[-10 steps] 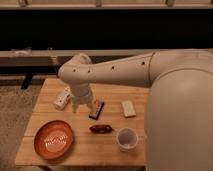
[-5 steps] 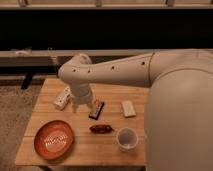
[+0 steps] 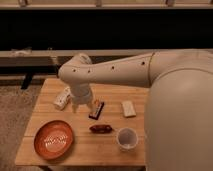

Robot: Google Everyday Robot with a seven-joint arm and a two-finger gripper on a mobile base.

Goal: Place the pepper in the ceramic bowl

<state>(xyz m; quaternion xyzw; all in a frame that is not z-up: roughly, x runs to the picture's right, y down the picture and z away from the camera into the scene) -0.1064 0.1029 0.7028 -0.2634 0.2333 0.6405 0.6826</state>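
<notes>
The pepper (image 3: 100, 128) is a small dark red-brown glossy item lying on the wooden table (image 3: 90, 150), left of a white cup. The ceramic bowl (image 3: 54, 139) is a wide orange-red dish with a pale pattern, at the table's front left. My gripper (image 3: 81, 104) hangs at the end of the white arm over the table's middle, above and left of the pepper and apart from it. It is behind and to the right of the bowl.
A black-and-orange rectangular block (image 3: 96, 109) lies just right of the gripper. A white cup (image 3: 127, 138) stands at the front right. A pale bar (image 3: 128, 108) lies at the right, a white packet (image 3: 62, 98) at the back left. My arm covers the right side.
</notes>
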